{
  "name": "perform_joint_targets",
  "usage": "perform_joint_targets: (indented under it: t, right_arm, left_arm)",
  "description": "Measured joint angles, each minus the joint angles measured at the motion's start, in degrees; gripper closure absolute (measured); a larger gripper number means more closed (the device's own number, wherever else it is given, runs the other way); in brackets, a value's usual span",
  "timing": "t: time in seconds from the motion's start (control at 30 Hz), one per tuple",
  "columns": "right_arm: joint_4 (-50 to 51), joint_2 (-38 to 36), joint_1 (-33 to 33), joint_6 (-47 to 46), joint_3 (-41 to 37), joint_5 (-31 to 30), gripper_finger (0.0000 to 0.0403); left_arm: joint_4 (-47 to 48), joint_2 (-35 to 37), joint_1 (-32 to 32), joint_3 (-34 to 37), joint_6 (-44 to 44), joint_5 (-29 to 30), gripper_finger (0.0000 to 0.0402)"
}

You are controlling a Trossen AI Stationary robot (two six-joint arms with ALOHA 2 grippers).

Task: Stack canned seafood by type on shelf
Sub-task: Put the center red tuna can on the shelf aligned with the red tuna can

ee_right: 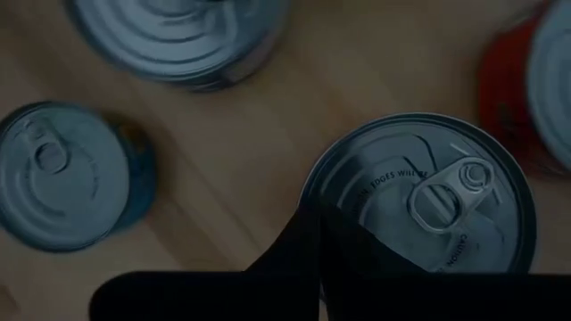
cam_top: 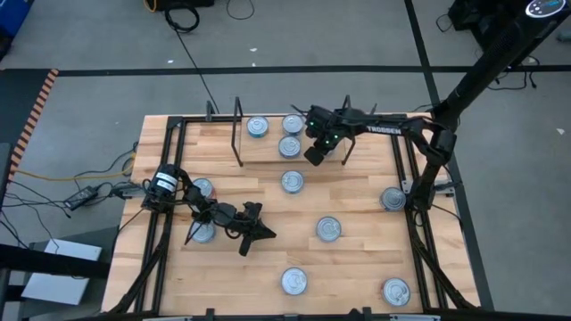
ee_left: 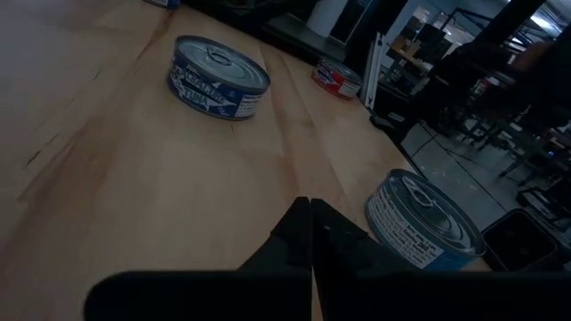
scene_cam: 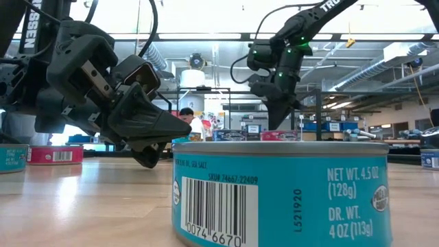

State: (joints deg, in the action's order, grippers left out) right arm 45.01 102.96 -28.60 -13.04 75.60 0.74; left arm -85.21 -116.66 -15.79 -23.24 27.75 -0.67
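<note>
- The shelf (cam_top: 268, 147) stands at the far side of the tabletop (cam_top: 357, 267); four tins (cam_top: 289, 146) sit on it, presumably sorted by label colour.
- The right pincer (cam_top: 314, 153) hangs above the shelf beside those tins, fingers closed on nothing, likely done placing one.
- The left pincer (cam_top: 259, 234) rests low, well in front of the shelf, closed and empty, apparently waiting.
- Loose tins, one blue-labelled (scene_cam: 281, 195), lie scattered in front of the shelf, unsorted.
</note>
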Motion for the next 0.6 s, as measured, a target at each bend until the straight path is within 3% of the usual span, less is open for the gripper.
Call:
perform_joint_targets:
  t: [0.37,0.6]
  right_arm:
    - [1.2,0.0,-1.2,-1.0,0.3,0.6,0.0398]
    - [3.1,-1.8,0.3,-0.8,5.5,0.7,0.0388]
  left_arm:
    - [-0.1,0.0,0.0,0.0,0.1,0.0,0.0401]
    - [-0.6,1.4,0.4,1.5,-2.0,1.0,0.0401]
